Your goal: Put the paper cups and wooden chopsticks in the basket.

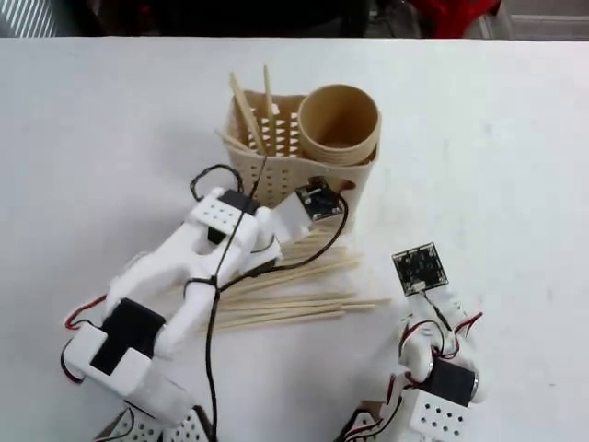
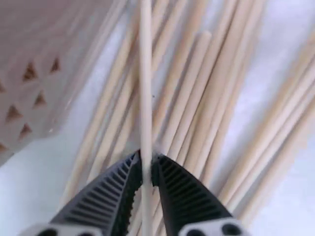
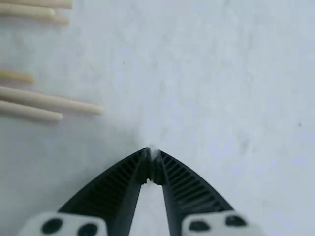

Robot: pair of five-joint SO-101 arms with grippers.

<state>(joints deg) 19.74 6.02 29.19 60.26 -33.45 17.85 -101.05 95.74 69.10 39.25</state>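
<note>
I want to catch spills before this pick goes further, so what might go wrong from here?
1. The left gripper pinches one thin chopstick; it may well swivel or slip between the jaws when lifted.
2. That stick crosses the loose chopsticks, so neighbours might get dragged or scattered.
3. The basket stands close by, with paper cups filling one side; a long stick swung in could hit its wall or rim.
</note>
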